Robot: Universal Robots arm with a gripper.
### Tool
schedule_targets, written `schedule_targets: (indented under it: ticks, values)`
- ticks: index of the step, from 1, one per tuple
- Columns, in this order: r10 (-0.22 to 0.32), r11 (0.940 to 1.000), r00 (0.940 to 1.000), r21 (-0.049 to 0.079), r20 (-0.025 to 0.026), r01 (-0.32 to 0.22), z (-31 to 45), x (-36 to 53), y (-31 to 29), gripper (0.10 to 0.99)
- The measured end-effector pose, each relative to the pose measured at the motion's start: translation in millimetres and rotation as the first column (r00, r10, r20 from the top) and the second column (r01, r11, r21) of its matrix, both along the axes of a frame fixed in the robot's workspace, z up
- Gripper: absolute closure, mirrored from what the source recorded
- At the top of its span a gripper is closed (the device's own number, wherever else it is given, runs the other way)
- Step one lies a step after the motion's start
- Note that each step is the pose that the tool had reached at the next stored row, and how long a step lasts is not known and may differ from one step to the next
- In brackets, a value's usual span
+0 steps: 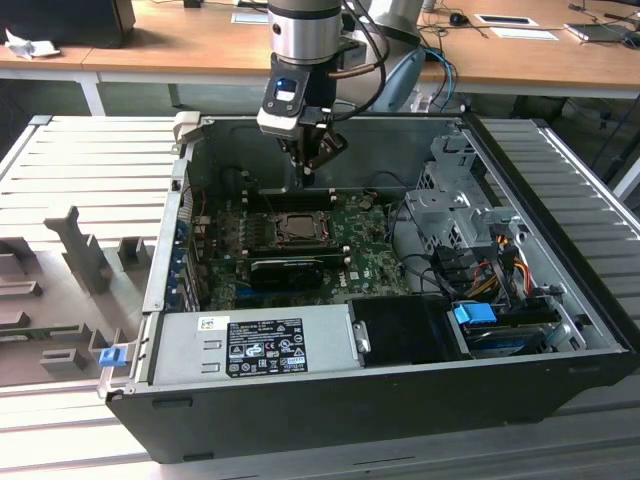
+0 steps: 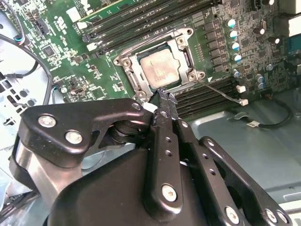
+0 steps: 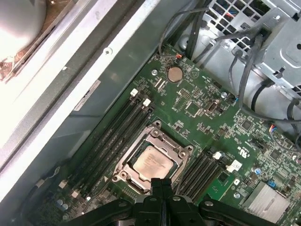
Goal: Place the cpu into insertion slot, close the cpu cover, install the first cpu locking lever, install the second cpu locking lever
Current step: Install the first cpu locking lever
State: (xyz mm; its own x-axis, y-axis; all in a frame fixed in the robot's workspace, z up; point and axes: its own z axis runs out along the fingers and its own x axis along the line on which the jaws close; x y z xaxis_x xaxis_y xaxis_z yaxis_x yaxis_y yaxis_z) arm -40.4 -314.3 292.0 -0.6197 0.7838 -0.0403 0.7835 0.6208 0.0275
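The cpu [image 2: 162, 68] [image 3: 153, 162], a pale silvery square, lies flat in the insertion slot [image 1: 298, 228] on the green board. The cpu cover [image 2: 133, 60] [image 3: 133, 153] lies down around it as a silvery frame, its window showing the chip. A thin metal lever [image 2: 221, 92] angles away from one corner of the socket. My gripper [image 1: 305, 178] [image 2: 163, 95] [image 3: 160, 182] hangs just above the socket's edge, toward the back of the case. Its black fingers are shut together with nothing between them.
The socket sits inside an open computer case [image 1: 160, 250]. Dark memory slots [image 3: 117, 136] flank the socket, and a black expansion card [image 1: 285, 268] lies in front of it. A grey power supply [image 1: 250, 345] fills the front, with a drive cage and cables [image 1: 470, 230] at the exterior view's right.
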Motion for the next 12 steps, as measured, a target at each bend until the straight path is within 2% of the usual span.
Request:
schedule_targets:
  ticks: [12]
  values:
    - [0.080, 0.9968, 0.9968, 0.000, 0.0000, -0.080, 0.0, 0.0, 0.0, 0.980]
